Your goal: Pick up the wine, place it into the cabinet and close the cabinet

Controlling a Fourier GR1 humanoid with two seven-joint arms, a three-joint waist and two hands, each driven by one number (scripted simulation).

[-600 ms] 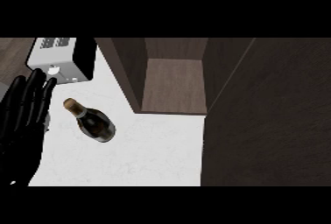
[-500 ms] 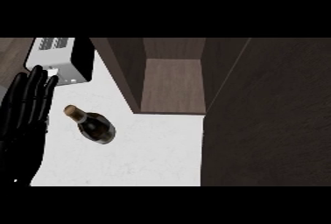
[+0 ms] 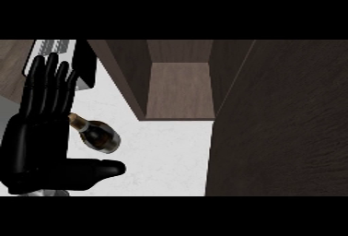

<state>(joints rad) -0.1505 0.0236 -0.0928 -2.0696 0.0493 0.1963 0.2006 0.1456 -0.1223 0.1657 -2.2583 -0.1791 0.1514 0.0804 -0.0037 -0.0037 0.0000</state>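
Along the left edge of the frame your left hand [image 3: 39, 138] stands flat with fingers straight and thumb out, grasping nothing, and the wine [image 3: 97, 135] lies just right of its palm, neck toward the fingers, base pointing lower right, below-left of the open cabinet [image 3: 178, 92]

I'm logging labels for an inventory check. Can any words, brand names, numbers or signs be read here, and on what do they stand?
None can be read.
The wine bottle lying on the white counter: no legible label on the side that shows.
The white appliance at the top left, behind the left hand: light markings on top, too blurred to read.
The wooden cabinet: no writing.
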